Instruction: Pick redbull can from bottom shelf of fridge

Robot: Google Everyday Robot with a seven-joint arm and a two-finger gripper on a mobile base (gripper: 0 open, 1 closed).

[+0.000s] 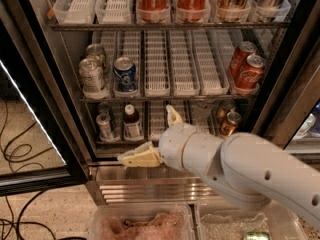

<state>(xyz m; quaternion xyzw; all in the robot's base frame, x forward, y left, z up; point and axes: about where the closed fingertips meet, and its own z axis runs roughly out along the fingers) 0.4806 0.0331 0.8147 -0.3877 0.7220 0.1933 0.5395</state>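
The fridge [45, 104] stands open in front of me. The redbull can [104, 126], slim and silver, stands at the left of the bottom shelf [158, 120], next to a small dark bottle [132, 124]. My gripper [155, 136] is on a white arm in front of the bottom shelf's middle, to the right of and a little below the can. It is open and empty. One cream finger [138, 158] points left over the steel base and the other [173, 115] points up at the shelf. It does not touch the can.
Bronze-gold cans [229, 123] stand at the bottom shelf's right. The middle rack holds silver cans [92, 75], a wider blue can [125, 74] and red cola cans [246, 67]. The glass door [25, 134] hangs open at left. Clear plastic bins [142, 225] sit below. Cables [20, 149] lie on the floor.
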